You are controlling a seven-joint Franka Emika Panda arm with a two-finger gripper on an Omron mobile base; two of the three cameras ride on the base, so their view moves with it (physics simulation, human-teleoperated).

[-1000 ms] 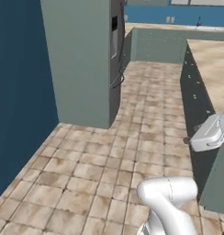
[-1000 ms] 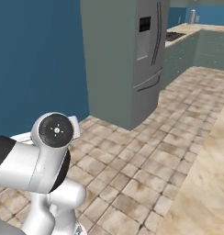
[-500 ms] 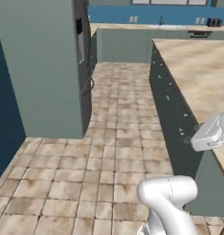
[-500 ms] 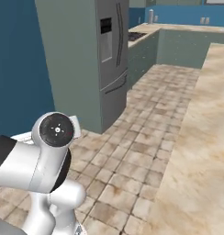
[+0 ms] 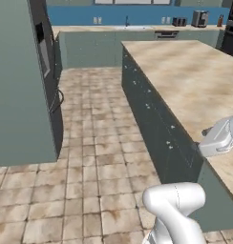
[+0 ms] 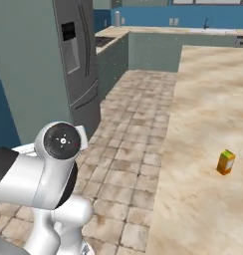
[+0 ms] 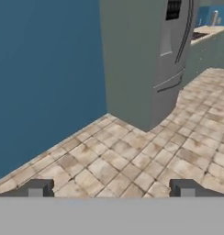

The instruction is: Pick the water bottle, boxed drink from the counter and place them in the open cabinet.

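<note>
Landmark: the counter (image 6: 213, 104), a large beige-and-brown marbled stone slab with grey-green drawer fronts (image 5: 152, 119) and small round knobs; every place below is given relative to it.

Boxed drink: a small orange rectangular carton with a yellow-green gabled top (image 6: 225, 162) stands upright on the counter's top, on the near part of the slab, well in from its floor-side edge. Bare stone surrounds it; nothing touches it.

Gripper: the two-finger gripper (image 7: 111, 188) has its jaws spread wide, one dark fingertip (image 7: 36, 187) and the other standing far apart, with nothing between them. In the hand view it faces away from the counter, toward the tiled floor and the appliance across the aisle.

Arm: the white jointed arm (image 6: 54, 169) rises beside the counter's near end; in the left base view one white segment (image 5: 221, 138) hangs over the slab's near edge.

Refrigerator: a tall grey steel refrigerator with long vertical handles and a dark dispenser panel (image 6: 76, 69) stands across the aisle from the counter's drawer side.

Floor: beige-brown square tiles (image 5: 90, 157) run along the foot of the drawer fronts.

Rear worktop: a second grey-green run of units with a pale top (image 5: 94, 43) stands beyond the counter's far end, against a blue wall (image 7: 45, 69).

Water bottle: cannot be made out on the visible part of the counter.
</note>
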